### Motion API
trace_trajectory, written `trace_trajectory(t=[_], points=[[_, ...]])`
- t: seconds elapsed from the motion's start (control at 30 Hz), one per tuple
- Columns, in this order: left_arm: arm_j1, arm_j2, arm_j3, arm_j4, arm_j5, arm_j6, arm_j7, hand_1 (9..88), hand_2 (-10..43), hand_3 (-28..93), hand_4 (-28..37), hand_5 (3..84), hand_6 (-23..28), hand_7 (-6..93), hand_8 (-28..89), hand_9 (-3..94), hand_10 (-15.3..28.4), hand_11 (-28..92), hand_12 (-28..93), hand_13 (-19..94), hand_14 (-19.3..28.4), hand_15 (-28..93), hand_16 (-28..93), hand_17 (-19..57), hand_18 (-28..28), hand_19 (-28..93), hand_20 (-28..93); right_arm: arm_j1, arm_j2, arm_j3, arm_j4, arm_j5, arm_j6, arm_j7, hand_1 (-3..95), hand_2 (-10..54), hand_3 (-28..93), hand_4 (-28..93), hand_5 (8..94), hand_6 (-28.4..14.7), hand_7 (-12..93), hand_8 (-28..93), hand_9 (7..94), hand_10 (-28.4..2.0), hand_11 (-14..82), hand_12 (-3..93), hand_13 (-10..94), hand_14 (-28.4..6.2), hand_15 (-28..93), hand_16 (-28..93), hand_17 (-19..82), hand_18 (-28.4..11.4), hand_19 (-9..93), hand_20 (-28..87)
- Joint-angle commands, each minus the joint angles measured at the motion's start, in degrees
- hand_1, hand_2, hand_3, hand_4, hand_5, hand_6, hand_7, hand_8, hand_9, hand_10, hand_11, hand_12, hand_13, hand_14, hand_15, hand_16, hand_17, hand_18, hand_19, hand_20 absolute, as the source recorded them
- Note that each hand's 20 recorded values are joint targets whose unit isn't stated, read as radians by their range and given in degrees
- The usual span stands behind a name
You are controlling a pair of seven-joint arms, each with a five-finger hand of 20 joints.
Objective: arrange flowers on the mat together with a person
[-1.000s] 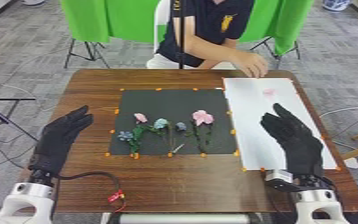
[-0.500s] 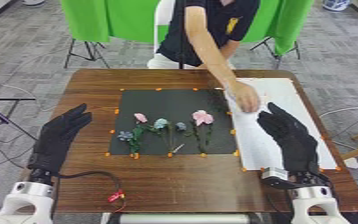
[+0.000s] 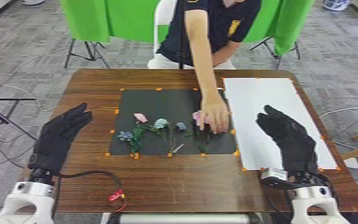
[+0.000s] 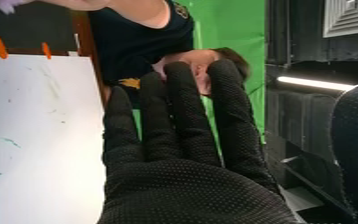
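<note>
In the head view, my right hand (image 3: 286, 134) is held over the white sheet's near part (image 3: 246, 107), its fingers straight; the right wrist view shows this hand (image 4: 189, 185) open with nothing in it. My left hand (image 3: 62, 132) is open left of the dark mat (image 3: 149, 104). On the mat lie a small pink flower (image 3: 141, 117), a pale blue-green flower (image 3: 161, 123), a blue flower (image 3: 126, 135) with green leaves, and a darker blue flower (image 3: 181, 126). A person's hand (image 3: 214, 112) is on the mat's right part, partly covering a larger pink flower (image 3: 197, 116).
Orange tape pieces (image 3: 233, 132) mark the edges of the mat and sheet on the wooden table (image 3: 180, 187). The person's forearm (image 3: 202, 60) crosses the table's far edge. A black cable with a red tag (image 3: 116, 196) lies near my left arm.
The person's hand has moved from the white sheet leftward and nearer onto the mat. The pink piece on the sheet's far part is gone from there. My right hand has shifted slightly left.
</note>
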Motion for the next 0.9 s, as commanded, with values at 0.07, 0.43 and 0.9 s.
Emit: trace_trajectory(t=[0.07, 0.43, 0.9], points=[[0.73, -0.21, 0.03, 0.32, -0.39, 0.41, -0.4, 22.5, 1.8, 63, -20.5, 44.6, 5.6, 5.3, -4, 42.6, 14.4, 11, 13, 30, 16.2, 7, 3, 2.0, 11.4, 4, 13, -0.92, -0.39, 0.5, -0.14, -1.21, -1.18, 0.18, 8.5, 0.0, 80, -17, 49.4, -1.6, 11, -9, 49.0, -16.0, 5.8, 11.5, 34, -11.7, 11, 9, 21, -12.4, 2, 28], [0.47, 0.07, 0.05, 0.26, -0.31, -0.17, -0.43, 22.5, 1.7, 63, -20.6, 44.6, 5.5, 5.4, -4, 42.7, 14.5, 11, 13, 30, 16.3, 7, 3, 2.0, 11.4, 4, 13, -0.68, -0.62, 1.18, 0.12, -2.25, -2.15, 0.03, 10.4, -2.3, 80, -17, 51.7, -1.4, 12, -10, 51.5, -15.8, 6.4, 11.7, 35, -11.7, 12, 9, 21, -12.5, 2, 29], [0.23, -0.39, 0.27, 0.47, -0.17, 0.1, -0.61, 22.5, 1.7, 63, -20.8, 44.8, 5.5, 5.6, -4, 42.8, 14.6, 11, 13, 31, 16.5, 8, 3, 1.9, 11.5, 4, 13, -0.63, -0.79, 1.61, 0.21, -3.79, -2.65, -0.51, 10.7, -2.8, 80, -17, 53.1, -1.6, 12, -10, 53.4, -15.9, 6.6, 12.0, 36, -11.9, 12, 9, 22, -12.5, 2, 29]])
